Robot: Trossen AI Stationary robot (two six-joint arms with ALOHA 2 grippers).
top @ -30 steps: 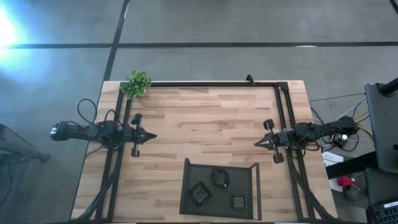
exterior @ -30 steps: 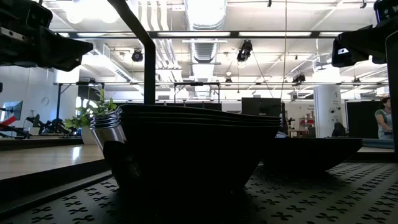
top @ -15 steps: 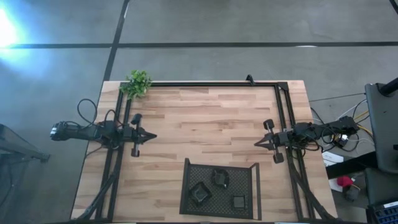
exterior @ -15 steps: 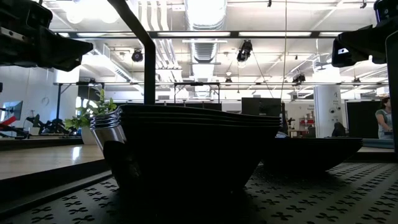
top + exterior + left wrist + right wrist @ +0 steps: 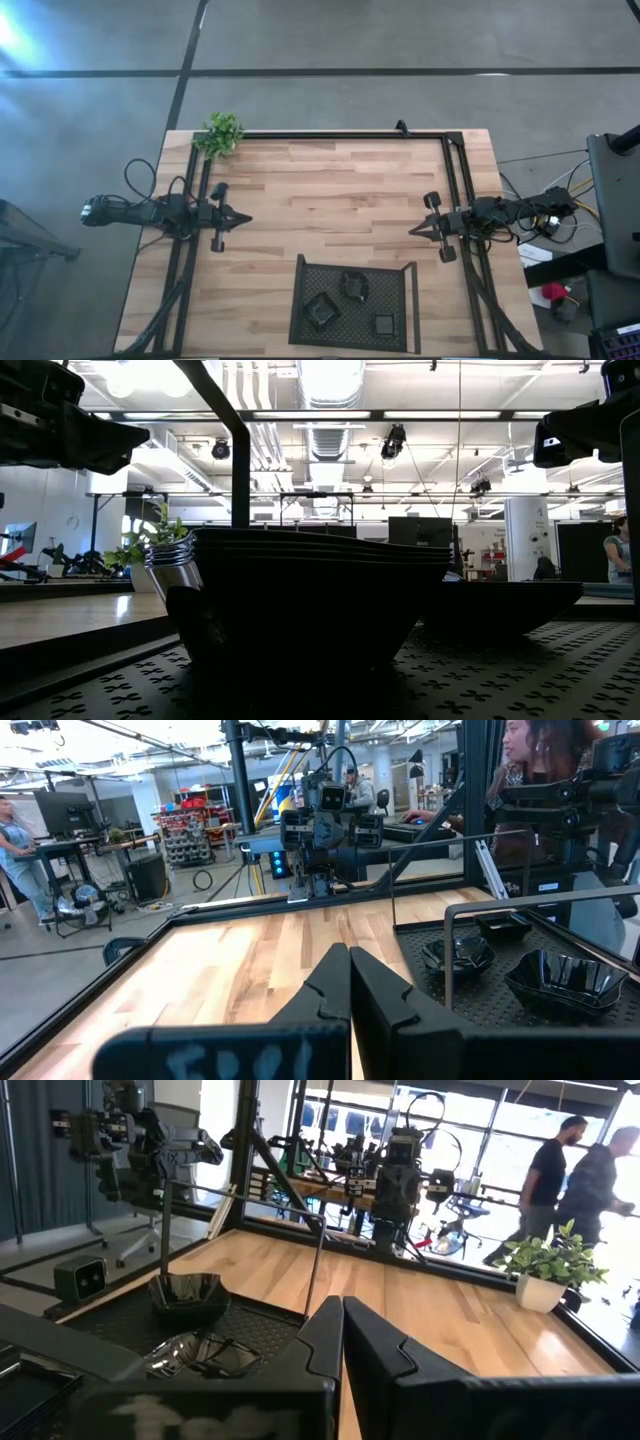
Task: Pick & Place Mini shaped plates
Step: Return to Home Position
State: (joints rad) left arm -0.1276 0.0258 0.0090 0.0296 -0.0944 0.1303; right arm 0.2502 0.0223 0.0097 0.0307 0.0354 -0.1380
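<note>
bare wooden table [image 5: 330, 190], busy workshop [image 5: 330, 510] beyond; left gripper [image 5: 246, 218], right gripper [image 5: 412, 231] pressed together

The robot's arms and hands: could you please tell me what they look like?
The left arm and right arm are dark and slender. The left hand and right hand are black, each with two tapered fingers on a crossbar. Cables loop beside each arm.

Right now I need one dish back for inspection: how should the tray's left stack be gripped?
Pinch the top plate's raised rim on the left stack, coming down from above. The dishes nest deeply, so likely only that rim stands free, and the side rails of the tray may hinder a sideways approach.
</note>
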